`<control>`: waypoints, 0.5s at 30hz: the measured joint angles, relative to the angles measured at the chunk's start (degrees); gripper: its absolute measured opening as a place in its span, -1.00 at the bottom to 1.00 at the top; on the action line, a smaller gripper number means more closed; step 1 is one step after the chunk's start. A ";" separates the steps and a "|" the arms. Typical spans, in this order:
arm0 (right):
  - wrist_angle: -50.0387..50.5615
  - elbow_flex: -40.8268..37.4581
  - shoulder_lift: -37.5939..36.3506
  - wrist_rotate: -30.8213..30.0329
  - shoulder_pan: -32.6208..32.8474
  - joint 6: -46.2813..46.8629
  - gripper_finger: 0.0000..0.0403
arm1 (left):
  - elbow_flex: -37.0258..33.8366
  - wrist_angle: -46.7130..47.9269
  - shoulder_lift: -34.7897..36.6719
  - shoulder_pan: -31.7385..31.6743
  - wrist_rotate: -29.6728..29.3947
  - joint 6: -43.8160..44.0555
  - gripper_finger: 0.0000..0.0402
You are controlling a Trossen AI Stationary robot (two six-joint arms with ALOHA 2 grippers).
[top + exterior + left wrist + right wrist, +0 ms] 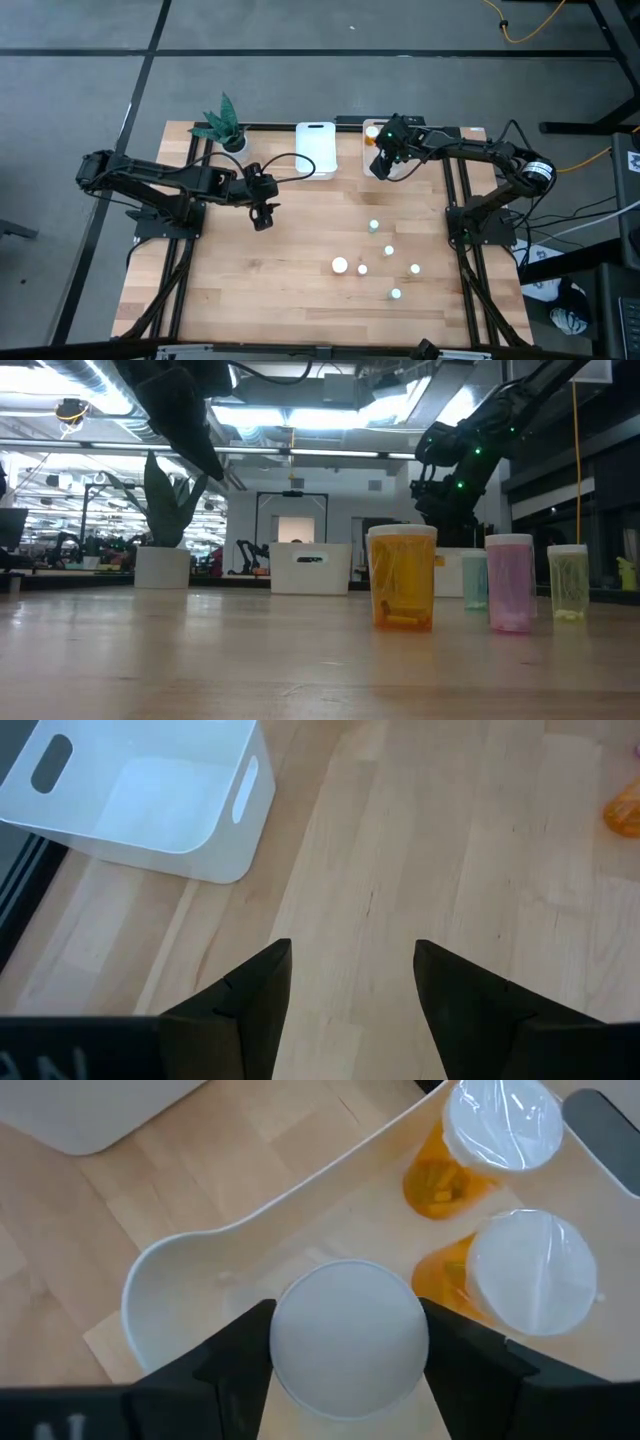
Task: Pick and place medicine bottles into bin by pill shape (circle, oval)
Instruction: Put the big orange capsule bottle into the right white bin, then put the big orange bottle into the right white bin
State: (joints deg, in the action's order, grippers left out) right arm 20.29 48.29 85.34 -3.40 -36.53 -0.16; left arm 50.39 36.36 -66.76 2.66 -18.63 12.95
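Note:
My right gripper (383, 160) hangs over the right-hand white bin (175, 1265) at the table's far side, shut on a white-capped medicine bottle (348, 1335). Two orange bottles with white caps (500, 1125) (530, 1270) stand inside that bin. My left gripper (262, 215) hovers open over bare table left of centre, nothing between its fingers (250, 1010). Several small bottles (373, 226) (340, 265) (396, 294) stand upright on the table's right half. In the low view these show as orange (402, 577), pink (510, 582) and yellow-green (568, 582). My right gripper has the bottle's round white cap between its two fingers, one at each side of the rim (285, 1355). The fingers slant steeply down from above. The bottle stands upright inside the bin. The cap hides whether its bottom rests on the bin's floor.
A second white bin (316, 150) with handle slots stands at the far middle, also seen from the left wrist (150, 800). A potted green plant (225, 125) is at the far left. The table's near-left part is bare wood. Cables run past the right edge.

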 joint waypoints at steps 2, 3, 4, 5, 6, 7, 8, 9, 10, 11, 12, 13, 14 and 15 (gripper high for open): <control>0.00 0.00 0.00 0.00 0.00 0.02 0.20 | 0.00 0.00 0.00 -0.02 0.00 0.00 0.01; 0.02 0.00 0.00 -0.01 0.00 0.02 0.22 | 0.00 0.00 0.00 -0.02 0.01 0.00 0.01; 0.02 0.00 0.00 0.00 0.00 -0.01 0.23 | 0.00 0.00 0.00 -0.02 0.01 0.00 0.01; 0.02 0.00 0.00 -0.01 0.00 -0.04 0.25 | 0.00 0.00 0.00 -0.02 0.02 0.00 0.01; 0.02 0.00 0.00 -0.03 0.00 -0.05 0.26 | 0.00 0.00 0.00 0.00 0.02 0.00 0.01; 0.02 0.00 0.00 -0.07 0.00 -0.06 0.26 | 0.00 0.00 0.00 -0.02 0.01 0.00 0.01; 0.02 0.00 0.00 -0.12 0.00 -0.07 0.27 | 0.00 0.00 0.00 0.00 0.02 0.00 0.01; 0.05 0.04 0.00 -0.13 0.00 -0.07 0.27 | 0.00 0.00 0.00 -0.01 0.02 0.00 0.01; 0.31 0.25 0.01 -0.13 0.00 -0.06 0.27 | 0.00 0.00 0.00 0.00 0.01 0.00 0.01; 0.50 0.61 0.02 -0.13 0.00 -0.04 0.27 | 0.00 0.00 0.00 -0.01 0.02 0.00 0.01; 0.49 1.14 0.02 -0.13 0.00 -0.07 0.26 | 0.00 0.00 0.00 -0.02 0.02 0.00 0.01; 0.45 1.86 0.02 -0.13 0.00 -0.05 0.26 | 0.00 0.00 0.00 -0.02 0.02 0.00 0.01; 0.50 2.68 0.02 -0.13 0.00 0.02 0.26 | 0.00 0.02 0.00 -0.02 0.02 0.00 0.01; 0.88 3.64 0.02 -0.13 0.00 0.04 0.26 | 0.00 0.00 0.00 -0.02 0.02 0.00 0.01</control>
State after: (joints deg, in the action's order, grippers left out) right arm 21.17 51.93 85.36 -3.53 -36.53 -0.12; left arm 50.39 36.36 -66.76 2.64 -18.61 12.95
